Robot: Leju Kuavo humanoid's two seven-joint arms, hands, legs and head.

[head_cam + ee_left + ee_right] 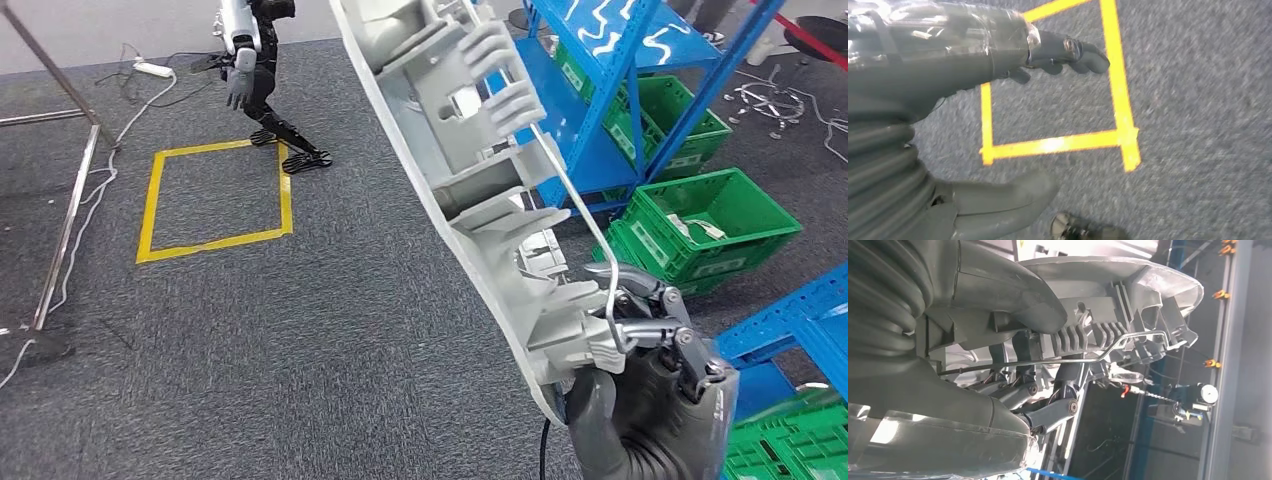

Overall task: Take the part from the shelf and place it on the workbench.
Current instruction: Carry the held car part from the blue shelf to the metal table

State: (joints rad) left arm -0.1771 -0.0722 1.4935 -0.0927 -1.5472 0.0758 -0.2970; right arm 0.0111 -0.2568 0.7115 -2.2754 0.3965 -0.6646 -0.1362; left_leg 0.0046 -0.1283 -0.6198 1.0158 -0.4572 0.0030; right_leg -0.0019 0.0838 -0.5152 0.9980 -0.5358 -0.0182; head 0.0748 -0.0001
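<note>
My right hand (650, 400) grips the lower end of a long grey plastic part (470, 170) with ribs and a thin metal rod along it. The part stands up and leans toward the upper left, high above the carpet. The right wrist view has my right hand (1013, 395) with its fingers wrapped round the ribbed part (1108, 315). My left hand (1058, 55) hangs over the carpet with nothing in it, fingers loosely extended above a yellow tape square (1058, 142).
Blue shelving (640, 90) stands at the right with green crates (710, 225) under and beside it. A yellow tape square (215, 200) marks the grey carpet. Another humanoid robot (255, 70) stands beyond it. Metal poles and cables lie at the left.
</note>
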